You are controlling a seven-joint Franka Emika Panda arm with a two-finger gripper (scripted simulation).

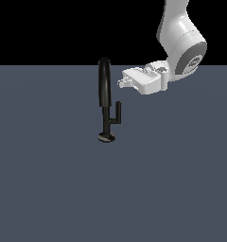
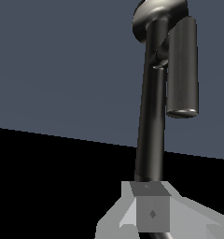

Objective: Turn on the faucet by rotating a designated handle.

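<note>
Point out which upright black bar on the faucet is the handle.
The handle: the short thin bar on the stem's right in the exterior view, below the gripper. The spout is thicker, taller, arched.

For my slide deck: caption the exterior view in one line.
Panda gripper hovers beside the black faucet spout, above the L-shaped handle, not touching it, on a plain grey floor.

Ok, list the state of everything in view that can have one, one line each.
faucet: upright on its round base, standing on the grey surface, untouched.
handle: branches off the stem toward the exterior view's right, its end bar upright, not gripped.
hand: beside the top of the spout on the exterior view's right, above the handle, holding nothing; whether its fingers are open cannot be told.
</note>
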